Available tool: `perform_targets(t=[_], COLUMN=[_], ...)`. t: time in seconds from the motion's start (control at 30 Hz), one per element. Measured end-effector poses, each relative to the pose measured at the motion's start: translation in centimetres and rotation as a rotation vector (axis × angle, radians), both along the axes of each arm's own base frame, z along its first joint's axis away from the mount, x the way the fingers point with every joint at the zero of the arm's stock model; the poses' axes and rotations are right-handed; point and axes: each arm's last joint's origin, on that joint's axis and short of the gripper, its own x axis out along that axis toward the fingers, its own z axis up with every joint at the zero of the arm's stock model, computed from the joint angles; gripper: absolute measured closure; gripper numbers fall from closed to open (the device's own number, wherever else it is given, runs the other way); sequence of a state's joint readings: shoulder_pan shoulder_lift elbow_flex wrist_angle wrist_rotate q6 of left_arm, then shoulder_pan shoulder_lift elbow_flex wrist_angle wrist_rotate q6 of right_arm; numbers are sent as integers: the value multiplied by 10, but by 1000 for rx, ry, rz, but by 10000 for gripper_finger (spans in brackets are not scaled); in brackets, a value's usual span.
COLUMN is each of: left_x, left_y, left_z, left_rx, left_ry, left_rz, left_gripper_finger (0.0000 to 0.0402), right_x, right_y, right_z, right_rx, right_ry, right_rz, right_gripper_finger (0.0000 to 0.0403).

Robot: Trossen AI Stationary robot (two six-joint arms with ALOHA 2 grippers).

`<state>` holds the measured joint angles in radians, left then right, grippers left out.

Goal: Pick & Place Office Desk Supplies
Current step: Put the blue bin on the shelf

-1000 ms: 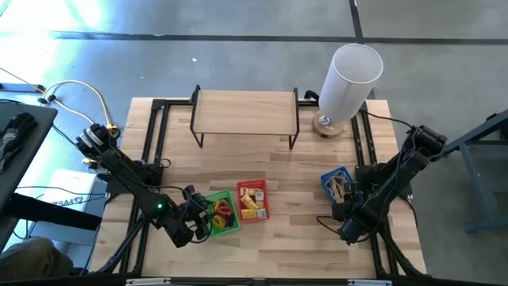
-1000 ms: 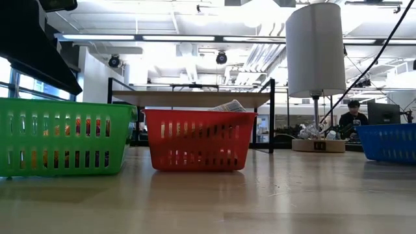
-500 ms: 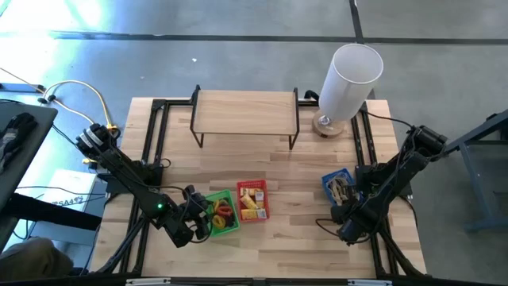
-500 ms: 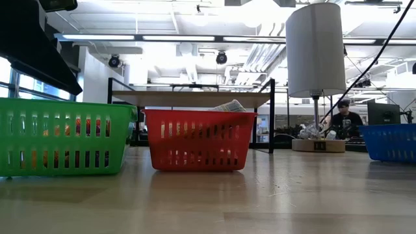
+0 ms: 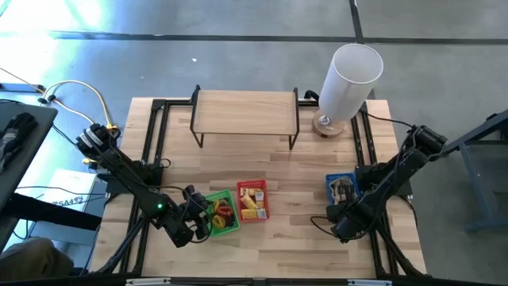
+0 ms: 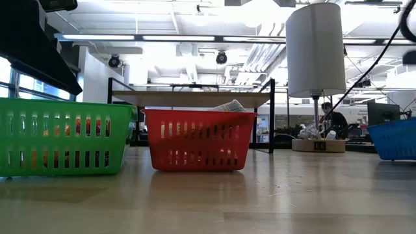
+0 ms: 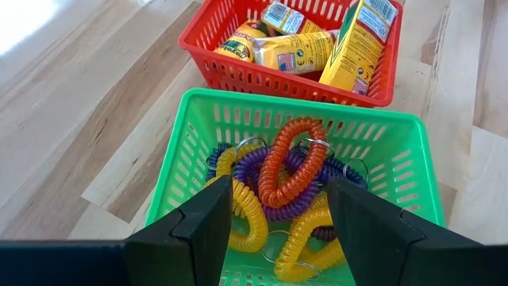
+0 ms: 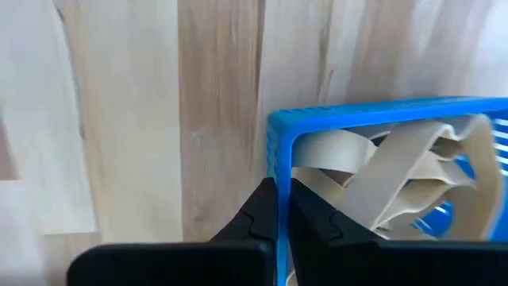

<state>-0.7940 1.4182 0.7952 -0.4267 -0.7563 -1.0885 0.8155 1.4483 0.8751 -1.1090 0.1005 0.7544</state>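
A green basket (image 5: 224,214) holds purple, orange and yellow coil rings (image 7: 286,171). My left gripper (image 7: 278,214) hovers open above its near-left end, touching nothing. Beside it, a red basket (image 5: 252,201) holds yellow-white packets (image 7: 317,48). At the table's right stands a blue basket (image 5: 341,189) full of tan rubber-band loops (image 8: 397,171). My right gripper (image 8: 275,206) points down and is shut on this basket's wall. My right gripper pinches the blue basket's side wall just below the rim (image 8: 274,159), close to a corner. One finger is outside the wall and the other finger (image 8: 305,214) is inside. The fingers come from above, pointing down. In the low view the basket (image 6: 393,140) sits slightly tilted.
A low wooden shelf (image 5: 244,111) stands at the table's far middle. A tall white cylinder (image 5: 349,79) on a round base is at the far right. Black frame rails (image 5: 361,151) run along both sides. A person (image 6: 331,120) shows in the room beyond.
My right gripper has shifted slightly toward the table's near edge. The blue basket has moved a little toward the right and near edges with it, and now sits slightly tilted. The person in the background has walked left.
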Motion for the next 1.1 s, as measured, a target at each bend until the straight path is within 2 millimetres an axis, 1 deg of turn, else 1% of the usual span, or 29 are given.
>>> perform_targets(t=[0.1,0.27,0.43,0.6,0.73,0.9,1.0,1.1], left_x=[0,0,0,0,0,0,0,0], left_y=[0,0,0,0,0,0,0,0], left_z=[0,0,0,0,0,0,0,0], left_rx=[0,-2,0,28,31,30,30,45], left_ry=[0,-1,-1,6,7,6,6,11], left_rz=[0,1,-1,-26,-28,-28,-27,-40], left_gripper_finger=[201,201,201,201,201,201,201,201], right_x=[7,20,38,56,78,118,138,151], right_y=[1,0,-7,-19,-27,-38,-52,-71], right_z=[15,48,82,111,129,147,160,175], right_rx=[-3,-25,-35,-51,-91,-136,-175,-205], right_ry=[-15,-48,-138,-227,-278,-307,-313,-330], right_rz=[7,0,23,71,125,177,184,184], right_gripper_finger=[399,399,399,400,400,400,400,400])
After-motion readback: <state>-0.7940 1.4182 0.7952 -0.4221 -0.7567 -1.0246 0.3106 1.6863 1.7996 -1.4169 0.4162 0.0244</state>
